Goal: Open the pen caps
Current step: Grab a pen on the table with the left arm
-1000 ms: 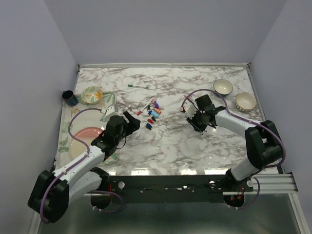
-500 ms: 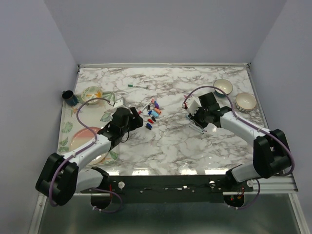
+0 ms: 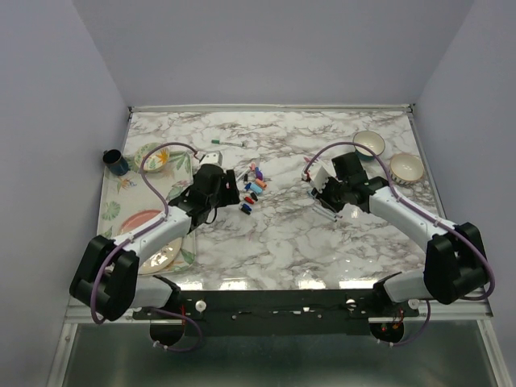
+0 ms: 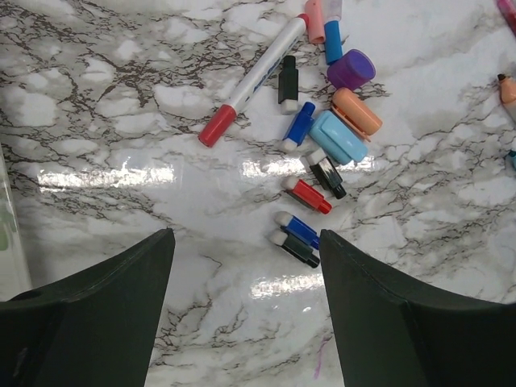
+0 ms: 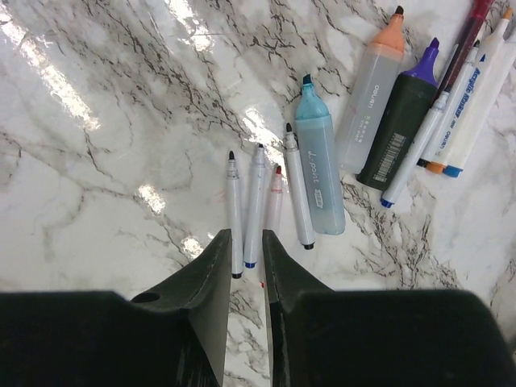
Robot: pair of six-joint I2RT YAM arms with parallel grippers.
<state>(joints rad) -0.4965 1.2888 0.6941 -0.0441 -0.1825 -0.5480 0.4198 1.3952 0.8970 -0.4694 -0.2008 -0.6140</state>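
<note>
The left gripper [image 4: 243, 242] is spread wide, with bare marble table [image 4: 105, 97] between its dark fingers [image 4: 121, 290]. It holds nothing and touches nothing. The pen caps [image 4: 337, 137] lie flat in a loose scatter just ahead of it, more toward its right finger than its left.

Nearest the fingertips are a blue cap [image 4: 300, 229] and a dark cap [image 4: 297, 247], side by side and touching. A red cap [image 4: 309, 196] lies just beyond them. All three slant the same way, pale ends toward the left-finger side. Farther out, an orange cap [image 4: 357, 111] and a purple cap [image 4: 351, 68] lie close together.

To the left of the scatter lies a white marker [image 4: 256, 76]. It runs diagonally, and its red-capped end is the end nearer the gripper.

The right gripper [image 5: 244, 238] is well apart from the caps. Its fingers stand close together with only a narrow slit between them, and they pinch nothing. Just ahead of it four thin pens [image 5: 256, 201] lie almost parallel, tips pointing away from it. Beyond them lie a light blue highlighter [image 5: 318, 169] and more uncapped markers.
</note>
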